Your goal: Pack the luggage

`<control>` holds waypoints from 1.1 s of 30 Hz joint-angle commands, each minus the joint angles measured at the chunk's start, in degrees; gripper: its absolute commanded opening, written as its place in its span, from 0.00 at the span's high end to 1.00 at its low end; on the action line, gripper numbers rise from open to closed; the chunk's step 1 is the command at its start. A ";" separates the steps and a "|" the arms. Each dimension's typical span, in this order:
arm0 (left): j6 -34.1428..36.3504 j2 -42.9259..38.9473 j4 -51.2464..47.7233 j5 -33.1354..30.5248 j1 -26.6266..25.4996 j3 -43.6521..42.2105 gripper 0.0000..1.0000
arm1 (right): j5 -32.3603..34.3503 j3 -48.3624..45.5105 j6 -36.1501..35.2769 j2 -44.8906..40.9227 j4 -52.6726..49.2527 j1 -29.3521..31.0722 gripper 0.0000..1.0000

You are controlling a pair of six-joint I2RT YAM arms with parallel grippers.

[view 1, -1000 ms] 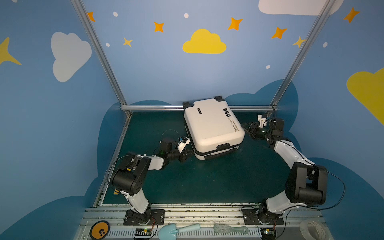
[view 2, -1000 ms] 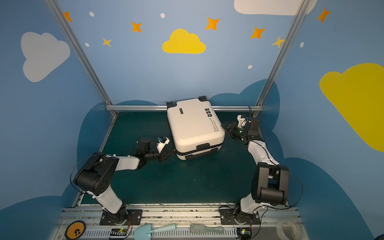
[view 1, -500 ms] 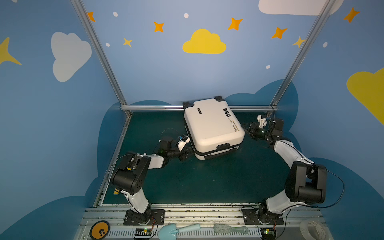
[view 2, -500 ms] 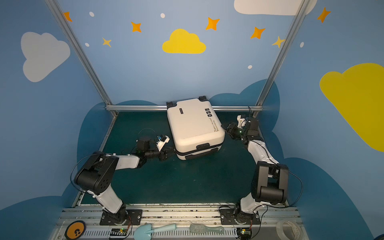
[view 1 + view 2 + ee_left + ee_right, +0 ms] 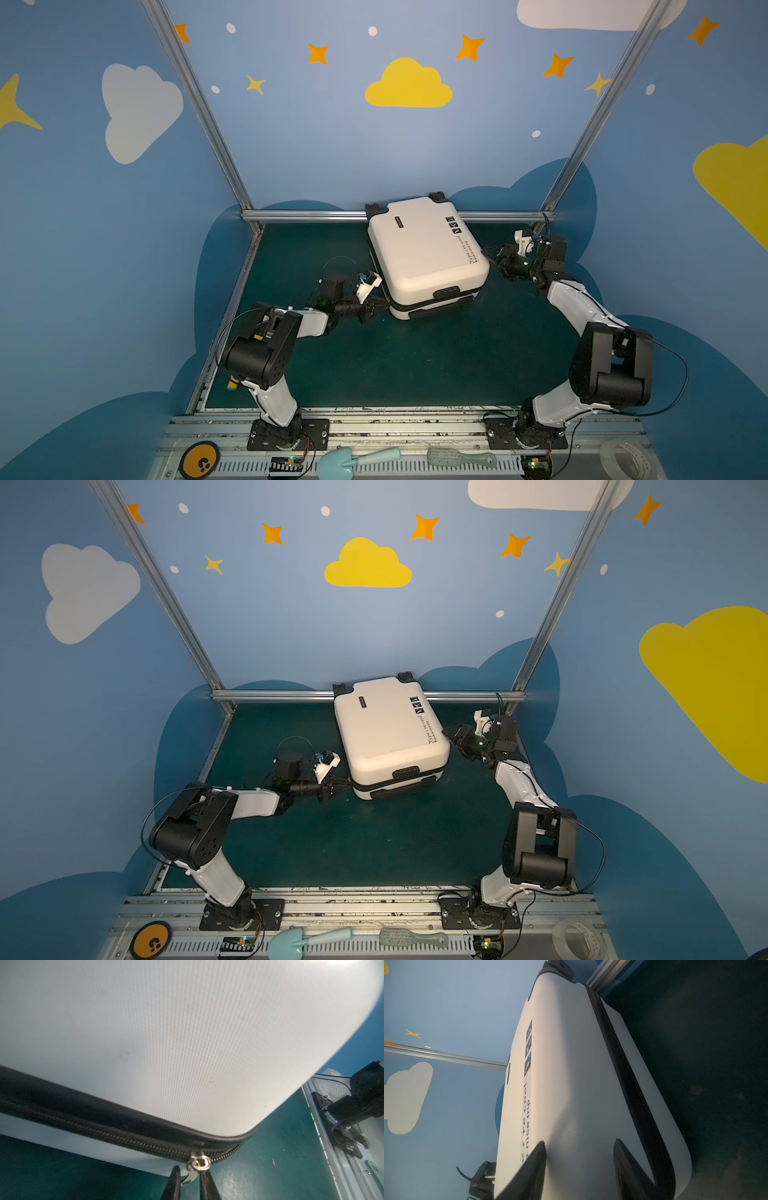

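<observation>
Lying closed and flat at the back middle of the bench point(image 5: 374, 365), the luggage point(image 5: 419, 249) shows its zipper pull point(image 5: 198, 1162) at the near-left corner; left tool point(image 5: 190, 1169) has just narrowed and now pinches that pull, so zipper travel looks ready to start; right tool point(image 5: 579, 1141) half spread, holding nothing, tips against the shell's right side

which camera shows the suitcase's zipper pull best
Left wrist view: the metal zipper pull sits close up, between the left gripper's fingertips. Both top views show only the luggage's black zipper band; the right wrist view shows that band too, no pull.
</observation>
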 commanded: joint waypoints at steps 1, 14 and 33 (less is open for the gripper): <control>-0.77 -1.62 1.03 -2.32 -0.10 -0.14 0.87 | -0.56 0.36 -0.31 0.62 0.65 0.33 0.48; -3.03 -5.59 -1.97 -4.50 -0.50 -1.83 0.97 | -0.46 0.27 0.09 1.12 1.13 1.26 0.48; 7.31 -15.64 -19.21 -35.69 -13.76 -3.03 0.97 | -0.06 -0.18 -0.39 3.11 0.73 3.42 0.48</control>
